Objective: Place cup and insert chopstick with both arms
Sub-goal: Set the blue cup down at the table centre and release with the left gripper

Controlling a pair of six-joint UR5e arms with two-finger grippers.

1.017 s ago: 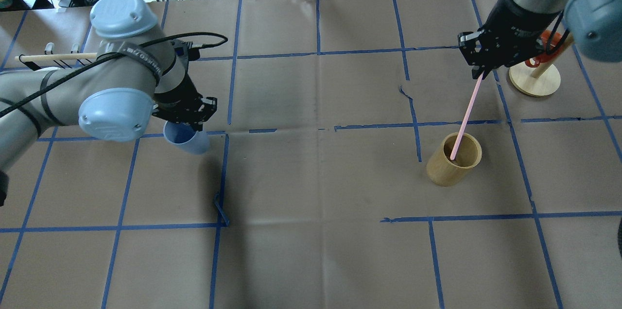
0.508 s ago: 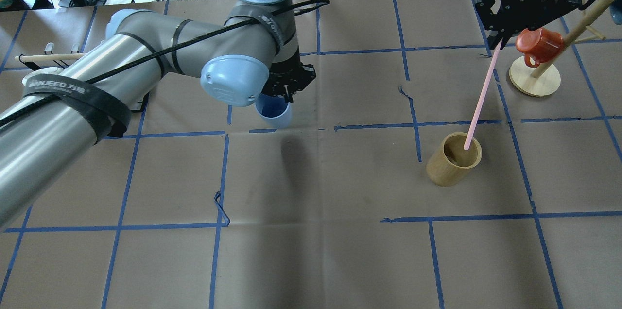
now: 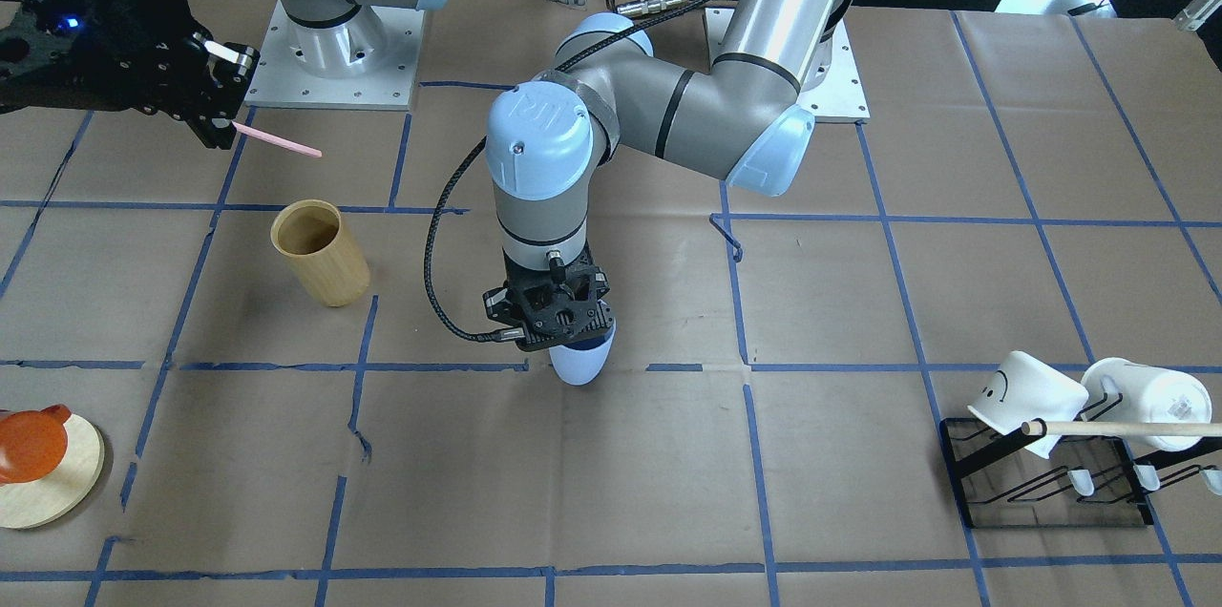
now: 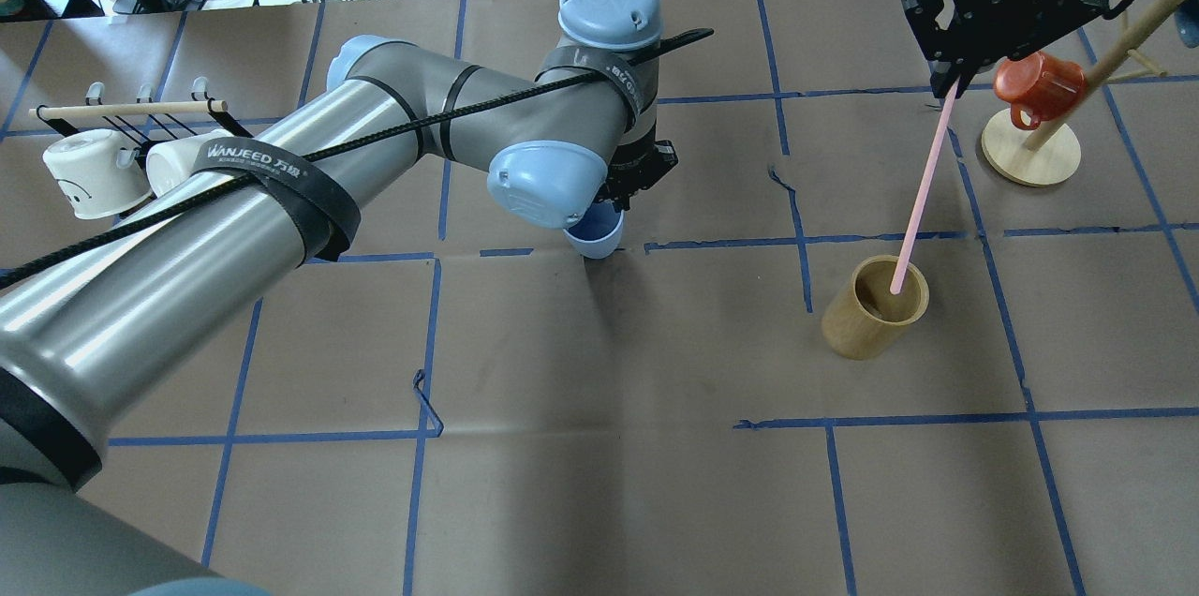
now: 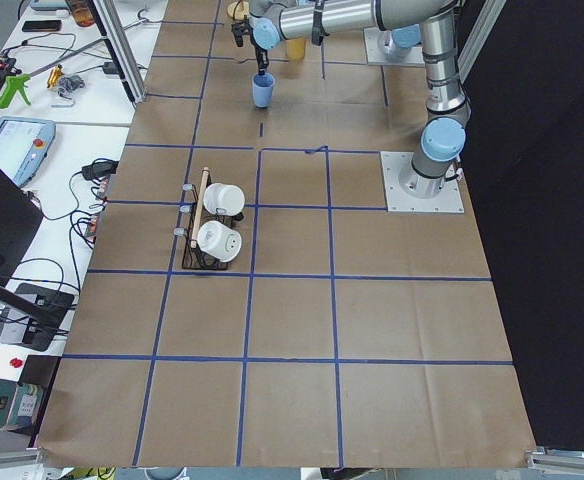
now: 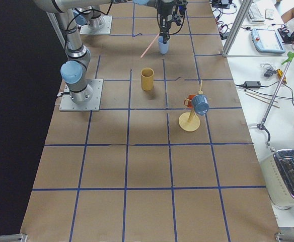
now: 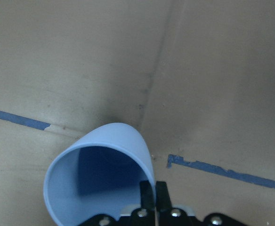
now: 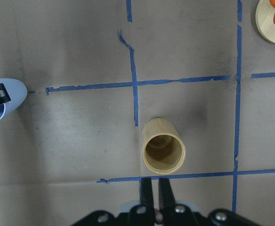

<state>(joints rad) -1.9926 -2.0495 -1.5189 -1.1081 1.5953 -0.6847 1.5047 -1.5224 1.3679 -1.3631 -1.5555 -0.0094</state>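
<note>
The pale blue cup point(image 3: 582, 364) is at the table's middle, low over a blue tape line; I cannot tell whether it touches the paper. My left gripper point(image 3: 557, 332) is shut on its rim from above, as the left wrist view shows, with one finger inside the cup point(image 7: 97, 172). The cup also shows in the overhead view point(image 4: 596, 238). My right gripper point(image 4: 946, 79) is shut on the top end of the pink chopstick point(image 4: 923, 184), held high and slanted. In the front view the chopstick point(image 3: 282, 142) hangs in the air, clear of the tan wooden cup point(image 3: 320, 254).
The tan wooden cup point(image 4: 876, 307) stands right of centre, straight below my right gripper point(image 8: 154, 188). A mug tree point(image 4: 1030, 156) with an orange mug is at the far right. A black rack point(image 3: 1050, 483) with white mugs point(image 4: 94, 170) and a beige rod is on the left.
My left arm has swung right, carrying the blue cup from the left side to the table's middle. My right gripper has risen, drawing the pink chopstick up out of the tan cup.
</note>
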